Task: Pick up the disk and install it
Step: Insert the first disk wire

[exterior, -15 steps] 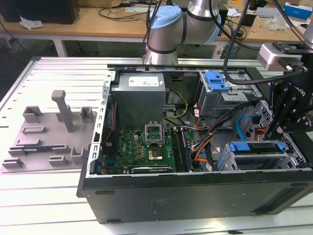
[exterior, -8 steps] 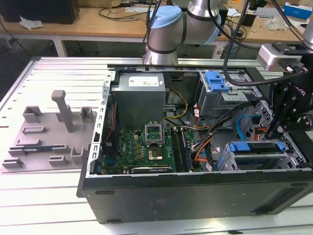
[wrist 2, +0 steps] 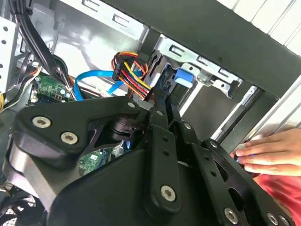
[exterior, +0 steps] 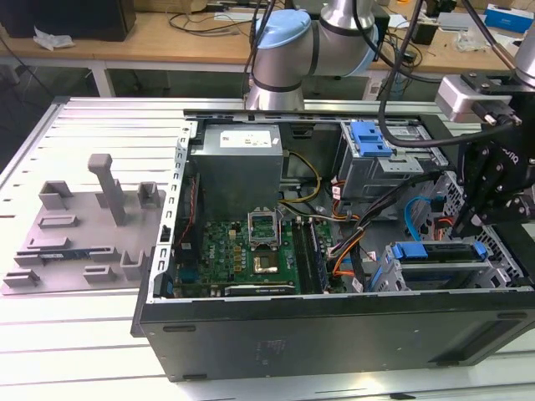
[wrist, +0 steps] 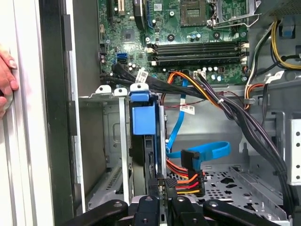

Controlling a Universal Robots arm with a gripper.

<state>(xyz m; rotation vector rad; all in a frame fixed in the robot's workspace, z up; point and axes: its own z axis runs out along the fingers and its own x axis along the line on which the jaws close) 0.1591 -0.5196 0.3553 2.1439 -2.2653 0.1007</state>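
Note:
The disk (exterior: 436,253) sits edge-up in the drive cage (exterior: 393,271) at the case's front corner, on the exterior view's right, its blue bracket showing at both ends. In the first wrist view the disk (wrist: 142,120) stands in the cage slot, blue bracket tab on top. My gripper (exterior: 458,227) hangs just above the disk's far end. Its fingers are shut together, tips (wrist: 160,181) by the disk's rear edge and the orange-and-yellow power plug (wrist: 188,181). In the second wrist view my gripper (wrist 2: 162,96) points at the blue bracket (wrist 2: 183,77).
The open case (exterior: 334,334) holds a motherboard (exterior: 251,246), a grey power supply (exterior: 238,163) and an upper bay with a blue latch (exterior: 368,138). Blue (wrist: 207,153) and black cables cross beside the cage. A hand (wrist 2: 268,153) is over the table beside the case. A grey fixture (exterior: 84,225) lies outside.

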